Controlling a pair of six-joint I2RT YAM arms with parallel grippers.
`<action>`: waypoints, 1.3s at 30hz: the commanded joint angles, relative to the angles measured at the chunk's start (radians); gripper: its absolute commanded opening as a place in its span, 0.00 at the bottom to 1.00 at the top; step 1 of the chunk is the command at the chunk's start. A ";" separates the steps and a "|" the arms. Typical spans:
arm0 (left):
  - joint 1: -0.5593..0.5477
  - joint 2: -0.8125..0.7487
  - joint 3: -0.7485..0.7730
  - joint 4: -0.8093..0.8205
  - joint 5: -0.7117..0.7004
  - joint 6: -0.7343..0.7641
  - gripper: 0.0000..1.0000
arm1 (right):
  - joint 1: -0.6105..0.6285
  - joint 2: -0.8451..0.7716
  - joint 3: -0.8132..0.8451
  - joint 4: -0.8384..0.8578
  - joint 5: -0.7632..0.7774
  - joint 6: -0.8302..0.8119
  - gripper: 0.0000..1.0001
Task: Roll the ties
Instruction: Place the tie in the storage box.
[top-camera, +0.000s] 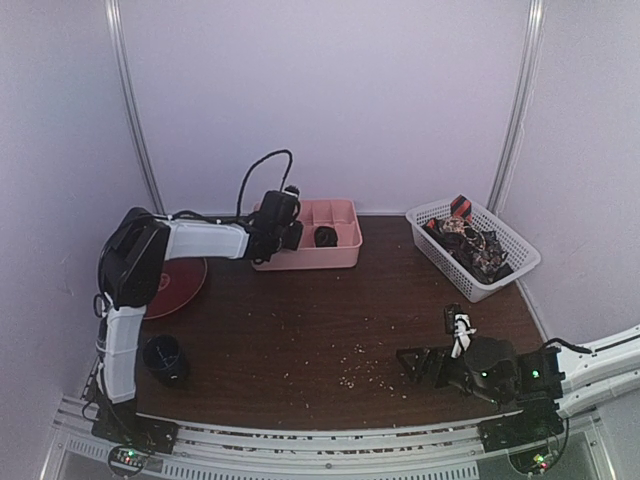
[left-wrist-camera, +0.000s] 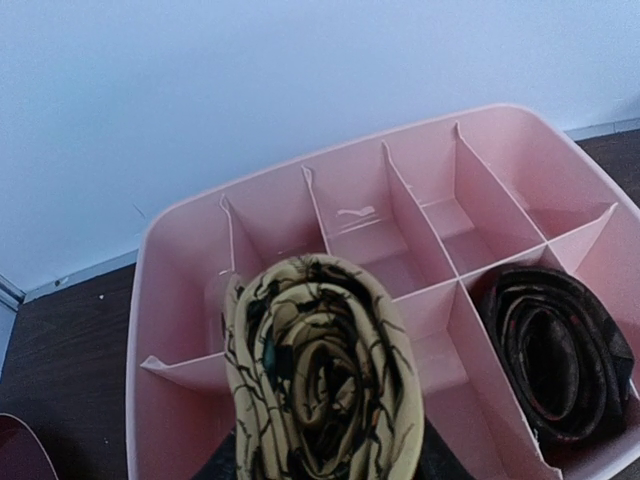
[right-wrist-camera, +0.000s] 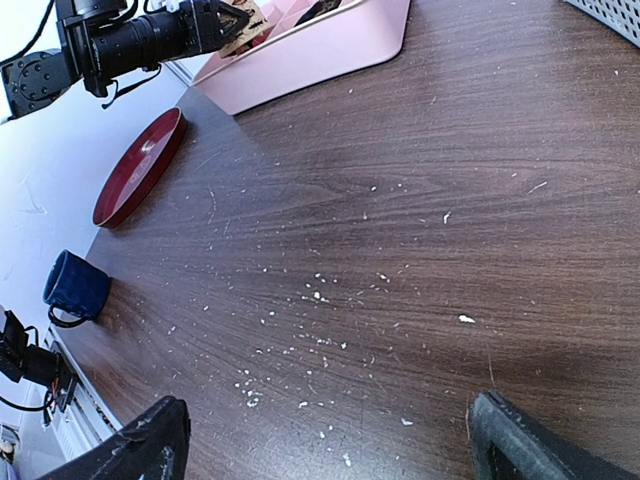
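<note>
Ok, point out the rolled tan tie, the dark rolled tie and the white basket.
rolled tan tie (left-wrist-camera: 320, 370), left wrist view, centre of the coil.
dark rolled tie (left-wrist-camera: 555, 350), left wrist view, inner turns of coil.
white basket (top-camera: 508, 281), top external view, near side wall.

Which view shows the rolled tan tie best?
Left wrist: the rolled tan tie fills the foreground over the pink organizer, coils and pattern clear. Right wrist shows only a distant tan sliver at the left gripper. Top external hides it behind that gripper.
</note>
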 joint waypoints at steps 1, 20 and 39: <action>0.031 0.010 -0.008 0.089 0.033 -0.024 0.41 | 0.003 -0.007 0.026 -0.030 0.036 0.003 1.00; 0.052 0.098 -0.012 0.116 0.024 -0.067 0.40 | 0.003 -0.016 0.019 -0.051 0.062 0.018 1.00; 0.040 0.030 0.037 0.116 0.145 -0.116 0.37 | 0.002 -0.014 -0.001 -0.051 0.070 0.021 1.00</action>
